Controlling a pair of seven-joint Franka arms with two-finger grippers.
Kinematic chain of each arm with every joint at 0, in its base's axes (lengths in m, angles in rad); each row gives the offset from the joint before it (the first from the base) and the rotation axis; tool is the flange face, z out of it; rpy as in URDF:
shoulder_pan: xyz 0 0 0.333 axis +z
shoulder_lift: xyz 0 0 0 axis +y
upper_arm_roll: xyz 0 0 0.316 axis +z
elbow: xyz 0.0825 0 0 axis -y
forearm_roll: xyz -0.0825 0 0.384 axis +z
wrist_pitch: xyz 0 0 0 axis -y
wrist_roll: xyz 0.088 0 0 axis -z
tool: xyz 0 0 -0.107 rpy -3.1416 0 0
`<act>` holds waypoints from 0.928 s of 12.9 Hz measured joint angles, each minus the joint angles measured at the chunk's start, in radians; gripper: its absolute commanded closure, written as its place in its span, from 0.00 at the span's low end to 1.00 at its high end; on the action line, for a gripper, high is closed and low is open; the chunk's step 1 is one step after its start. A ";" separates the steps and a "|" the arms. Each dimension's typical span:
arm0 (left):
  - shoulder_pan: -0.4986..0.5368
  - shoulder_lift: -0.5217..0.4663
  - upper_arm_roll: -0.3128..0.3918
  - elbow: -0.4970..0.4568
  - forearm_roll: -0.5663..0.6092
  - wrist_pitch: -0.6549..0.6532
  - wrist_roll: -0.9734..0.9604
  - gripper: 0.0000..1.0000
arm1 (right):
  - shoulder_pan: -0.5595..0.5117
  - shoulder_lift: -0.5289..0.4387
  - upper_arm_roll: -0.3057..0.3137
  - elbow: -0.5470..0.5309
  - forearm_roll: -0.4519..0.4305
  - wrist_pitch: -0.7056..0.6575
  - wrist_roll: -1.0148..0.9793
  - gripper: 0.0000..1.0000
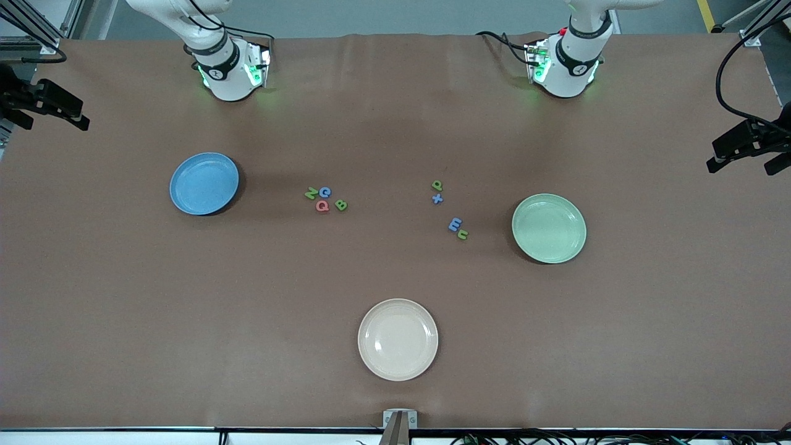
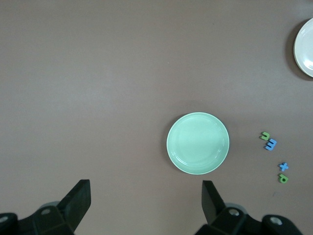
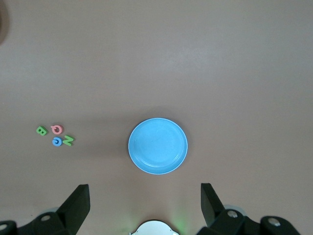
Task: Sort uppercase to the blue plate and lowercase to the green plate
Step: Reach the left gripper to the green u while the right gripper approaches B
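The blue plate point(image 1: 204, 183) point(image 3: 157, 145) lies bare toward the right arm's end of the table. The green plate point(image 1: 549, 228) point(image 2: 197, 143) lies bare toward the left arm's end. Between them, the uppercase letters cluster on the cloth: green N point(image 1: 310, 194), blue G point(image 1: 325, 191), red Q point(image 1: 322, 206), green B point(image 1: 340, 204). The lowercase letters lie closer to the green plate: green p point(image 1: 437, 185), blue x point(image 1: 437, 198), blue m point(image 1: 455, 225), green u point(image 1: 463, 234). High over the table, my left gripper point(image 2: 145, 196) and right gripper point(image 3: 145, 196) both stand open, holding nothing.
A cream plate point(image 1: 397, 339) lies near the table's front edge, nearer the front camera than the letters. Both arm bases point(image 1: 232, 74) point(image 1: 565, 68) stand at the table's back edge. My black grippers point(image 1: 748, 145) flank both ends.
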 measured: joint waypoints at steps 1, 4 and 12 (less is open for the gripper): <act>0.000 0.000 0.000 0.000 0.000 0.000 0.000 0.00 | 0.000 0.000 -0.001 0.000 0.000 0.005 0.000 0.00; 0.000 0.000 0.000 0.000 0.000 -0.001 -0.001 0.00 | -0.002 0.000 -0.003 -0.001 0.002 0.016 0.000 0.00; -0.016 0.069 -0.175 -0.015 -0.007 -0.036 -0.195 0.00 | -0.010 0.000 -0.010 -0.003 0.027 0.015 0.001 0.00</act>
